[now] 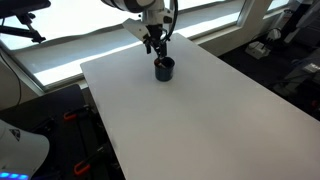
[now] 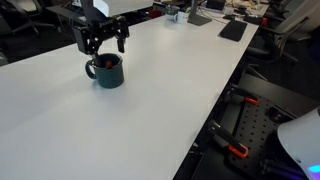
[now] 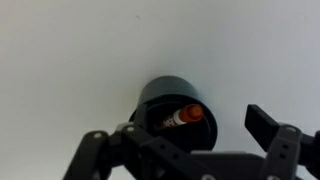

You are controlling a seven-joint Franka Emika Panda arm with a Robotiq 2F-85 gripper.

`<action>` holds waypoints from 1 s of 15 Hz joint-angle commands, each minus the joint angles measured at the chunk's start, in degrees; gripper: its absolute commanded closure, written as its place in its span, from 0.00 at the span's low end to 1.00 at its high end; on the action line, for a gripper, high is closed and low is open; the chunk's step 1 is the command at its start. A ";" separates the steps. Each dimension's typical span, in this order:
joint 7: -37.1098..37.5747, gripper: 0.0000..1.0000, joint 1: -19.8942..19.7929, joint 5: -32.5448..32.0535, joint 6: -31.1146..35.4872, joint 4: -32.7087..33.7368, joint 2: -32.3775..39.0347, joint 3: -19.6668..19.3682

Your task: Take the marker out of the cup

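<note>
marker (image 3: 187, 115) mostly hidden inside cup (image 3: 160, 93)

Table (image 1: 200, 110): plain matte white across the whole top, no pattern.
Cup (image 3: 160, 98): grey-teal outside, black inside and unpatterned in the wrist view. In an exterior view the cup (image 2: 108, 72) reads deep blue-black.
Marker (image 3: 185, 115): orange-red cap, whitish barrel bearing small dark markings. In an exterior view the marker (image 2: 108, 64) shows as a red spot at the cup's rim.
Gripper (image 2: 105, 48): black fingers and linkage, matte.
Arm (image 1: 135, 8) above the gripper: white casing.

Oblique exterior views, shared table (image 1: 200, 120); wrist view close overhead.
</note>
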 commanded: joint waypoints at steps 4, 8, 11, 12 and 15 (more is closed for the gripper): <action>0.39 0.00 -0.31 -6.86 0.48 -0.64 -1.22 -2.05; -0.38 0.00 -0.67 -11.66 1.67 0.69 0.34 -3.17; -1.44 0.00 -0.87 -14.15 5.46 1.52 1.94 -3.37; -1.61 0.00 -0.82 -15.09 7.45 1.72 2.52 -3.46; -3.03 0.00 -0.86 -15.88 13.09 2.03 4.18 -3.49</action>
